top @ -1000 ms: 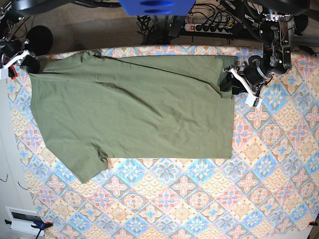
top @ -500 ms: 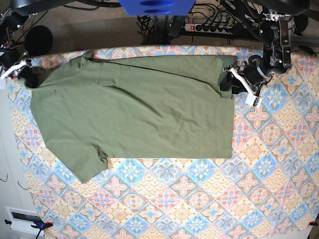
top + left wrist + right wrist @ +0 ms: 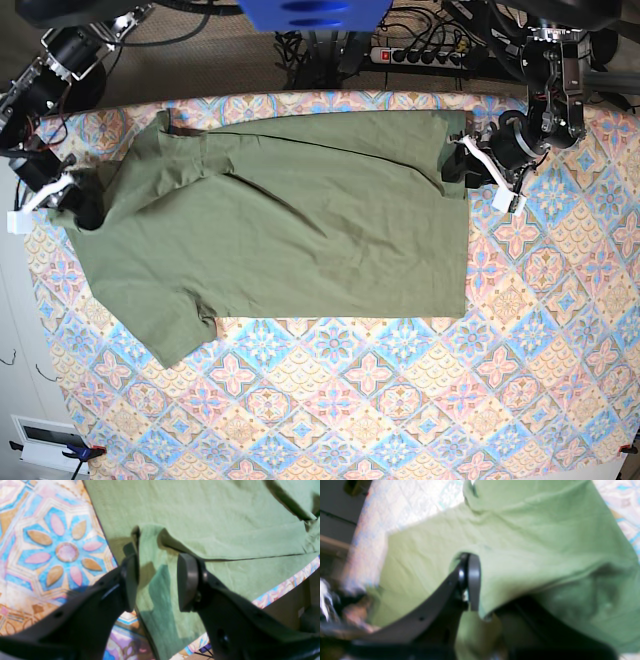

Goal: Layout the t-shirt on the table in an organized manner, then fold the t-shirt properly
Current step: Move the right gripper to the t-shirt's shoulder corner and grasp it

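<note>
Lying creased, olive t-shirt (image 3: 290, 220) (collar end bunched) on table (image 3: 420, 400).

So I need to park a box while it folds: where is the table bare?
The widest bare patch of table is the whole near strip below the t-shirt's hem side. Another runs down the edge past the left gripper. The far edge is crowded: shirt, both grippers, the right gripper pinching a sleeve.

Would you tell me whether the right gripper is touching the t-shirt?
Touching: in the right wrist view the right gripper is shut on a fold of the t-shirt.
</note>
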{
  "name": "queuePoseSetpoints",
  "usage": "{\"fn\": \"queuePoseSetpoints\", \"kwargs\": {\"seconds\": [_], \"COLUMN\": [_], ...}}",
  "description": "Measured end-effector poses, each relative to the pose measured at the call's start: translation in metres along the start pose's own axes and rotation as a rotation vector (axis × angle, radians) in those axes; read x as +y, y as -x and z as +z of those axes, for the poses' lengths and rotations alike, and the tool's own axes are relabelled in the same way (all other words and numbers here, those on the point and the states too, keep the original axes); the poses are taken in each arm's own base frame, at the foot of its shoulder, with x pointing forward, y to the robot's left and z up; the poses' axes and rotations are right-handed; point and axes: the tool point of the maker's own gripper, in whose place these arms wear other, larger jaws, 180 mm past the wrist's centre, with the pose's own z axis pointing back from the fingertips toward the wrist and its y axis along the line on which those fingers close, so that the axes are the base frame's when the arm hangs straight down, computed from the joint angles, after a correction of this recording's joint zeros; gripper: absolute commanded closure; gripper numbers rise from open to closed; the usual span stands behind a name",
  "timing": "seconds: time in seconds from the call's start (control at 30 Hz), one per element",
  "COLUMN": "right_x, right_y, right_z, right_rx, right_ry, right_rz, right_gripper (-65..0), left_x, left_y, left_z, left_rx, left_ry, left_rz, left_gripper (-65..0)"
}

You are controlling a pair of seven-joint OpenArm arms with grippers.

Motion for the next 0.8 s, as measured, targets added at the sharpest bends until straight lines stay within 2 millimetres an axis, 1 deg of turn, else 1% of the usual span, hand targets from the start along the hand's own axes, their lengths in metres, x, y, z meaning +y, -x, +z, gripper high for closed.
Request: {"fn": "queuePoseSetpoints", "kwargs": {"seconds": [0.07, 0.13, 0.27, 0.33, 0.47, 0.5, 0.53, 0.6, 0.7, 0.8], "right_x": [-0.002, -0.009, -0.033, -0.039, -0.040, -0.040, -0.040, -0.040, -0.042, -0.034], "right_y": [0.011, 0.022, 0.045, 0.043, 0.037, 0.036, 0.036, 0.039, 0.051, 0.059], "right_z": [-0.011, -0.017, -0.014, -0.013, -0.013, -0.011, -0.005, 0.012, 0.035, 0.044], "right_rx": [0.007, 0.033, 0.115, 0.092, 0.089, 0.096, 0.095, 0.097, 0.155, 0.183], "right_ry": [-0.021, -0.016, 0.079, 0.111, 0.138, 0.145, 0.157, 0.187, 0.243, 0.220], "right_rz": [-0.065, -0.105, -0.129, -0.121, -0.084, -0.070, -0.054, -0.018, 0.034, 0.040], "right_gripper": [-3.8, -3.8, -4.5, -9.0, -23.0, -25.9, -27.6, -27.7, -27.9, -28.0], "left_x": [0.000, 0.000, 0.000, 0.000, 0.000, 0.000, 0.000, 0.000, 0.000, -0.002], "left_y": [0.000, 0.000, 0.000, 0.000, 0.000, 0.000, 0.000, 0.000, -0.001, -0.001], "left_z": [0.000, 0.000, 0.000, 0.000, 0.000, 0.000, 0.000, 0.000, 0.000, -0.001], "left_rx": [0.000, 0.000, 0.000, -0.001, 0.000, -0.001, -0.001, 0.000, -0.002, -0.005], "left_ry": [0.000, -0.001, 0.000, 0.000, 0.000, 0.000, 0.001, 0.000, -0.001, 0.004], "left_rz": [0.001, 0.000, 0.001, 0.001, 0.001, 0.001, 0.001, 0.001, 0.000, 0.004], "left_gripper": [-25.7, -25.7, -25.7, -25.7, -25.7, -25.7, -25.7, -25.7, -25.7, -25.7]}}
